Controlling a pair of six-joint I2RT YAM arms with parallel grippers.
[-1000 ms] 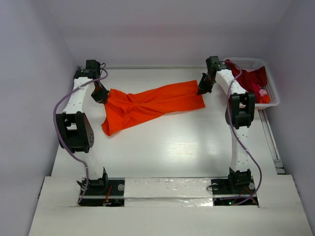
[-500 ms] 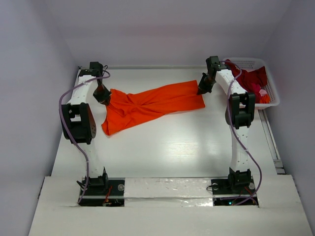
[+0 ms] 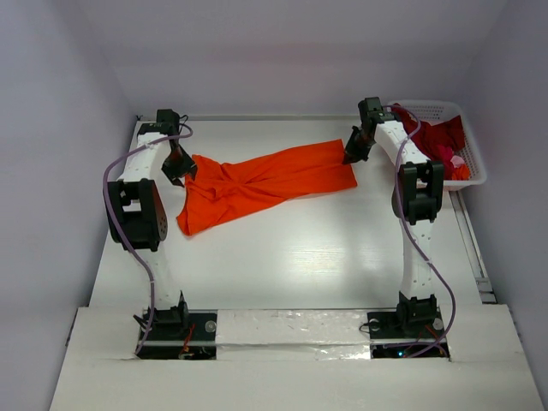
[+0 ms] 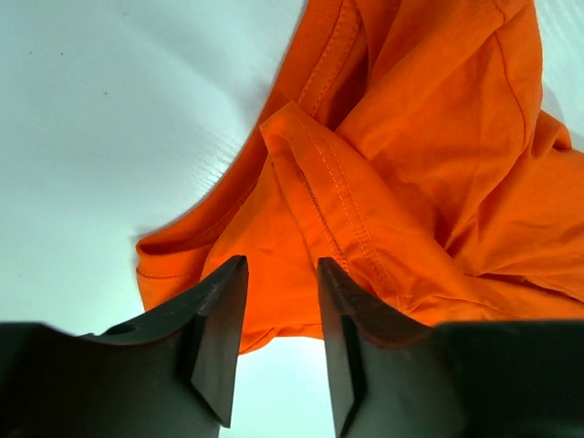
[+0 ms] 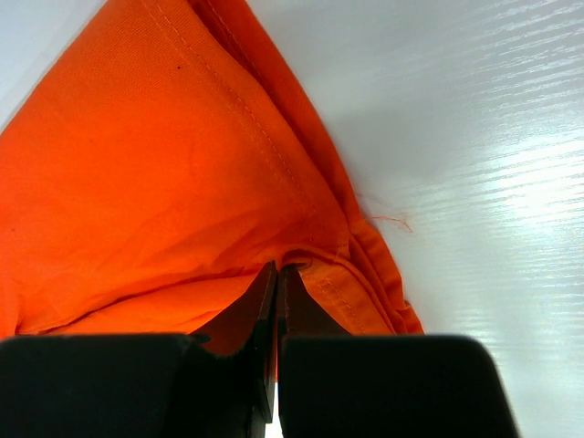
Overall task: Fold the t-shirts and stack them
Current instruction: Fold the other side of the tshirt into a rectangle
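Note:
The orange t-shirt (image 3: 265, 180) lies stretched and bunched across the far half of the table, running from left to right. My left gripper (image 3: 180, 167) sits at its left end with its jaws apart. In the left wrist view the left gripper (image 4: 280, 265) is open, and the shirt's crumpled hem (image 4: 310, 192) lies on the table just past the fingertips. My right gripper (image 3: 351, 157) is at the middle of the shirt's right edge. In the right wrist view the right gripper (image 5: 276, 266) is shut on a fold of the orange hem (image 5: 356, 283). Dark red t-shirts (image 3: 438, 137) lie heaped in the basket.
A white latticed basket (image 3: 428, 107) stands at the far right corner, beside the right arm. The white table (image 3: 300, 248) stretches bare from the shirt to the arm bases. Grey walls close in the left, back and right sides.
My left gripper has opened and let go of the shirt's left end, which now rests on the table. The left arm's elbow swung back. The right gripper has stayed shut and still.

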